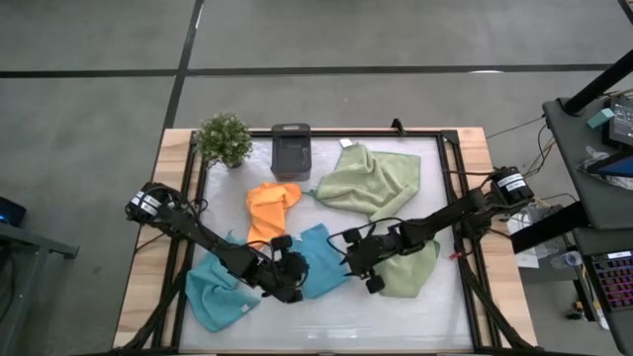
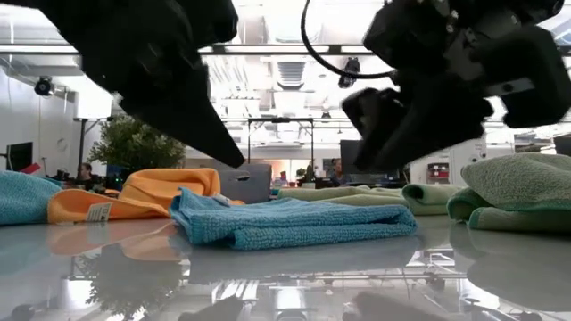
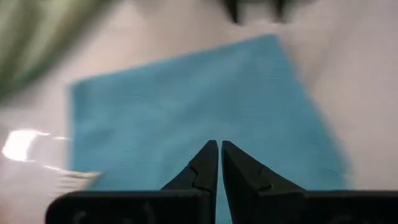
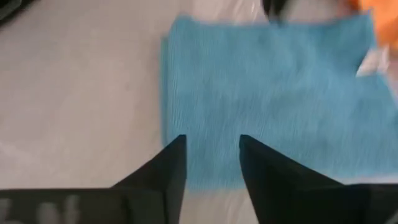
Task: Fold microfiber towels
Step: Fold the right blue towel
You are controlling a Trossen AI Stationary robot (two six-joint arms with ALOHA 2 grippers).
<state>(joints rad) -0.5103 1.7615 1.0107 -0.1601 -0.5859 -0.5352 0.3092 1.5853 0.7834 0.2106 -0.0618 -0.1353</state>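
A light blue towel [image 1: 321, 255] lies folded flat on the white table top, near the middle; it also shows in the low view [image 2: 294, 223]. My left gripper [image 3: 219, 148] is shut and hovers just above the towel's left part [image 1: 294, 280]. My right gripper [image 4: 211, 142] is open and hangs over the towel's right edge [image 1: 354, 259], with nothing between its fingers. In the low view both grippers [image 2: 234, 156] [image 2: 393, 116] stand clear above the cloth.
An orange towel [image 1: 272, 206] lies crumpled left of centre. A large green towel [image 1: 374, 181] lies at the far right and another [image 1: 413, 272] under my right arm. A second blue towel [image 1: 211, 294] lies at the near left. A potted plant [image 1: 225, 138] and dark box [image 1: 291, 148] stand at the far edge.
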